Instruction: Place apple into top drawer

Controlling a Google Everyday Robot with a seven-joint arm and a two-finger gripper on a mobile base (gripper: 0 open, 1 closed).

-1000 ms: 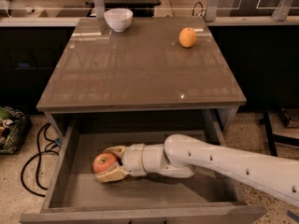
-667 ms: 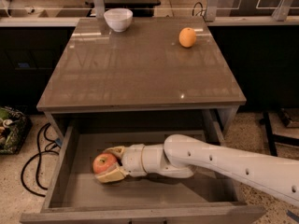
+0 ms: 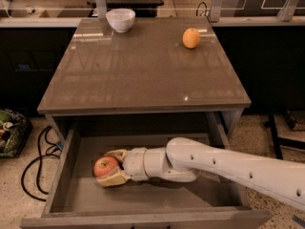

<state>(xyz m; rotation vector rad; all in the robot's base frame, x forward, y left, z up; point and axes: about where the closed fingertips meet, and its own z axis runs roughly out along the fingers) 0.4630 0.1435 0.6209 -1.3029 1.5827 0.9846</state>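
Observation:
The top drawer (image 3: 66,180) is pulled open below the grey table top. The red-orange apple (image 3: 105,166) is down inside the drawer at its left, at the drawer bottom. My gripper (image 3: 110,168) reaches into the drawer from the right on a white arm. Its tan fingers (image 3: 113,179) sit on either side of the apple, one behind and one in front, opening around it.
A white bowl (image 3: 120,19) stands at the back left of the table top (image 3: 143,70). A small plain orange (image 3: 191,37) sits at the back right. Black cables (image 3: 38,161) lie on the floor left of the drawer.

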